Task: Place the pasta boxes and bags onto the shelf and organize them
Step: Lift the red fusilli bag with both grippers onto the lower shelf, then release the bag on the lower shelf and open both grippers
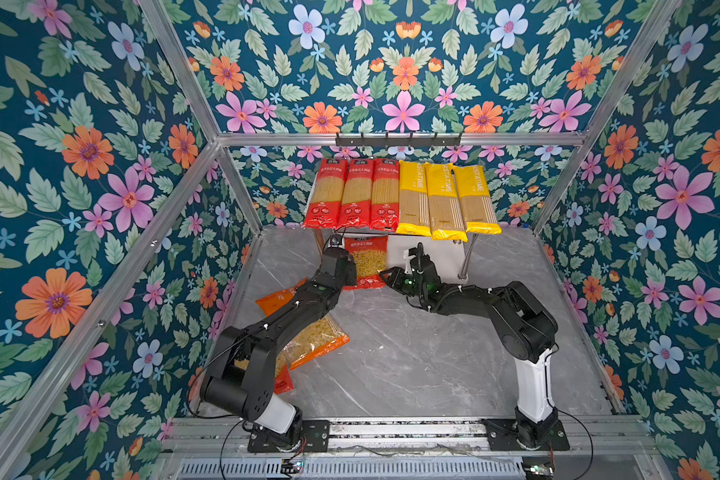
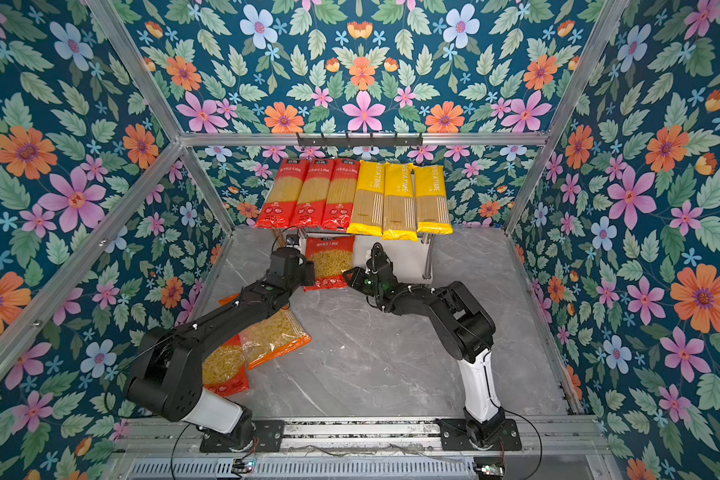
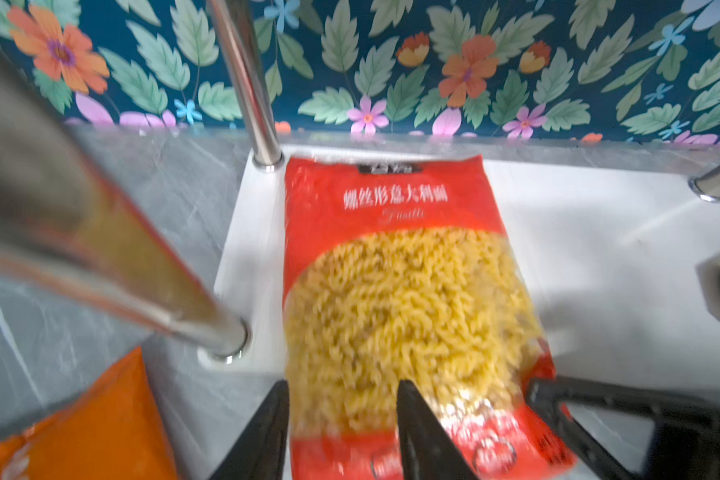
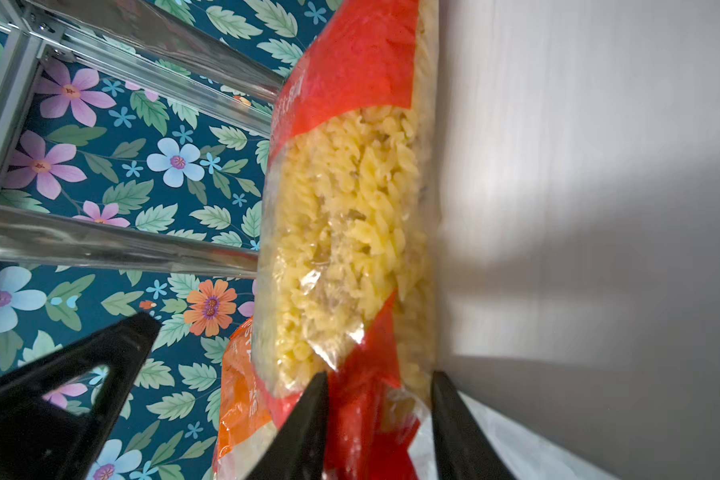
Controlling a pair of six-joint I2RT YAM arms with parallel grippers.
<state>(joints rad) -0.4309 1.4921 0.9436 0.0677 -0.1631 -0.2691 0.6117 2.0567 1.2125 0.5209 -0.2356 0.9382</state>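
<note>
Red fusilli bag point(image 3: 391, 291) has both tools at its near end. The left tool point(image 3: 344, 386) has its jaws partway apart, straddling the bag's bottom left corner. One finger is off the side and one is over the film, so it looks loose rather than pinched. The right tool point(image 4: 380, 374) is pretty much the same deal at the other bottom corner: jaws parted around the thickness of the bag. Honestly I can't tell if the pads press on it, since both wrist shots are a bit blurry.

The bag itself lies flat, label up, on the shelf point(image 1: 449, 251), at the left end of its lower board point(image 3: 578, 249). It sits just inside the left chrome legs point(image 3: 250, 83), and its bottom end pokes out past the board's front edge.

That shelf stands at the middle of the worktop's far edge. Up top, six long packs lie side by side and cover the upper board. Three red spaghetti packs point(image 1: 356, 193) take the left half and three yellow spaghetti packs point(image 1: 441, 199) take the right. Their ends hang over the front edge, the middle yellow one furthest.

Down on the grey marble worktop point(image 1: 412, 353), near its left edge, the orange bag point(image 2: 275, 336) lies under the left arm. A second red bag point(image 2: 225, 370) sits against it toward the near left corner, mostly hidden by that arm.
</note>
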